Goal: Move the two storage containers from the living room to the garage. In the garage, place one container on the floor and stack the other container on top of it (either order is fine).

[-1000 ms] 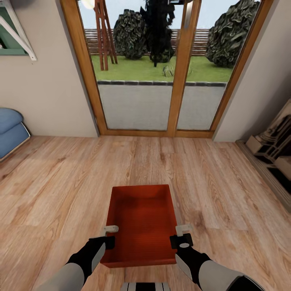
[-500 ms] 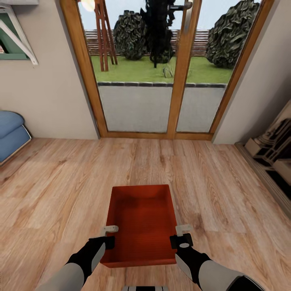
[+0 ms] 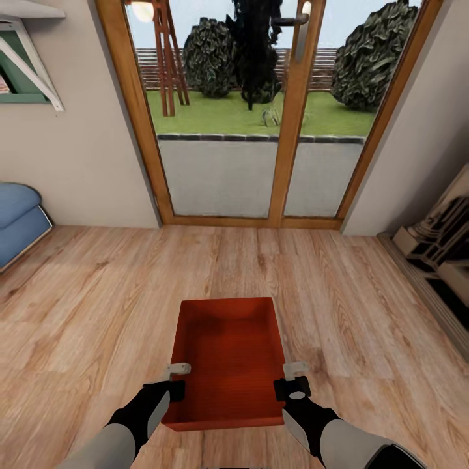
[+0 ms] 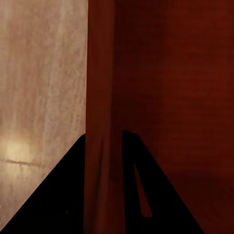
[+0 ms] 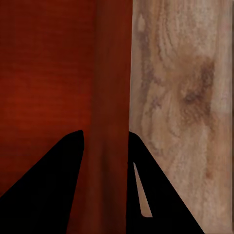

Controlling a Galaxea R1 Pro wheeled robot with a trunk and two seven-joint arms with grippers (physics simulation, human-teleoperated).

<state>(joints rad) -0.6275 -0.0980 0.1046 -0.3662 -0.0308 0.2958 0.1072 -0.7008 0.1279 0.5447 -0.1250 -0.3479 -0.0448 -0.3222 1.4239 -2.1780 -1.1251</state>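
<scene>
One orange-red storage container (image 3: 228, 352), lidless and ribbed, hangs level in front of me over the light wood-plank floor (image 3: 98, 306) of the living room. My left gripper (image 3: 170, 384) is shut on its left wall near the close corner. My right gripper (image 3: 290, 381) is shut on its right wall opposite. In the left wrist view the red wall (image 4: 100, 97) runs between the two dark fingers (image 4: 58, 195). In the right wrist view the container's wall (image 5: 113, 73) is pinched the same way by the fingers (image 5: 48, 185). The garage is out of view.
Wood-framed glass doors (image 3: 260, 130) stand straight ahead, with a garden behind them. A blue cushioned seat (image 3: 16, 215) sits at the left wall under a white shelf bracket (image 3: 29, 65). A low pale structure (image 3: 443, 247) lines the right wall. Open plank floor lies between me and the doors.
The whole picture has slid down a little, so the camera has moved. The container and both grippers keep the same place in view, still clamped.
</scene>
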